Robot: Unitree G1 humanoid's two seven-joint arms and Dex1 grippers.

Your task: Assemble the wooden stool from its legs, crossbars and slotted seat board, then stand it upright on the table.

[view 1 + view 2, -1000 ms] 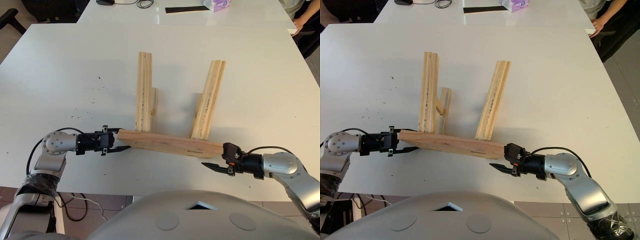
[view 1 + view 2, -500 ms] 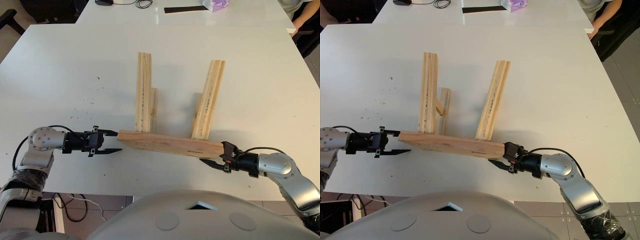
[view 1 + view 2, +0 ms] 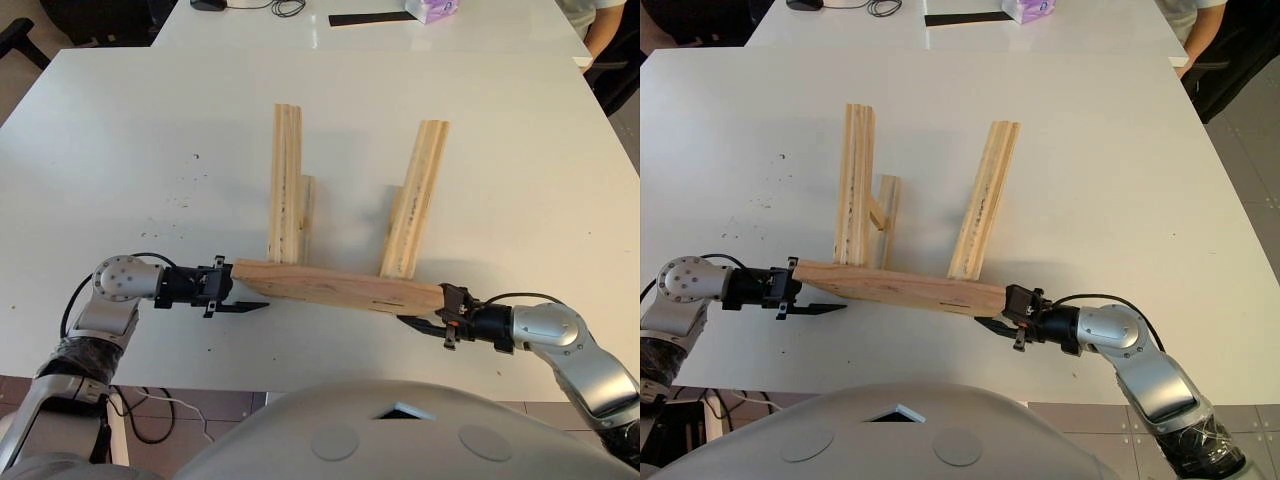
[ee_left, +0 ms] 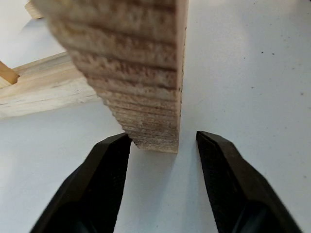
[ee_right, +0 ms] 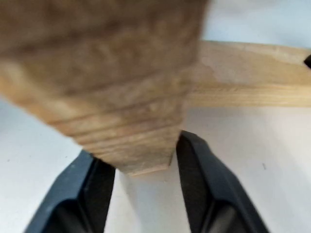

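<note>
While the left claw (image 3: 246,288) sits released around one end of the seat board (image 3: 340,286), the right claw (image 3: 425,310) clamps the other

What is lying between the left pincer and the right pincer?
The seat board spans the whole stretch from the left pincer to the right pincer, with one end between each one's fingers. Both eye views show it.

Seat board (image 3: 335,287) on edge across the near table (image 3: 120,130), legs (image 3: 287,180) jutting far, wide gap between them, room left and right.
</note>
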